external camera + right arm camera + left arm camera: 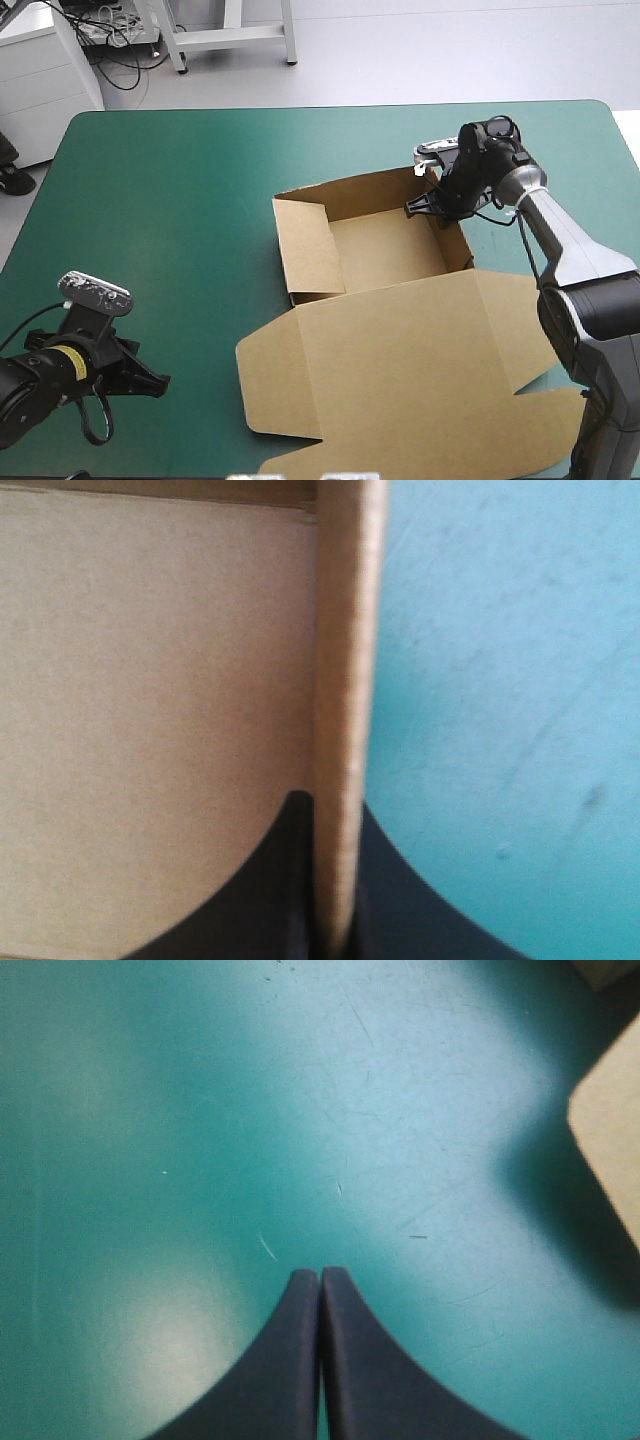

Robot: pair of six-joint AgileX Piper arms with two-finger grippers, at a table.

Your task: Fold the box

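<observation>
The brown box [385, 250] stands as an open tray at the table's middle right, its walls raised. Its lid [400, 370] lies flat toward the front edge. My right gripper [432, 203] is at the tray's far right corner, shut on the right wall. In the right wrist view that wall [345, 660] runs edge-on between my right gripper's [335, 805] black fingers, the tray's inside on one side and teal-green cover on the other. My left gripper [158, 384] hovers at the front left, shut on nothing. Ahead of my left gripper [320, 1273] a lid flap's corner [612, 1150] shows.
The lid's side flaps [270, 390] reach close to the table's front edge. Teal-green cover [170, 200] stretches between the box and the table's left and far edges. The right arm [575, 260] runs along the table's right side.
</observation>
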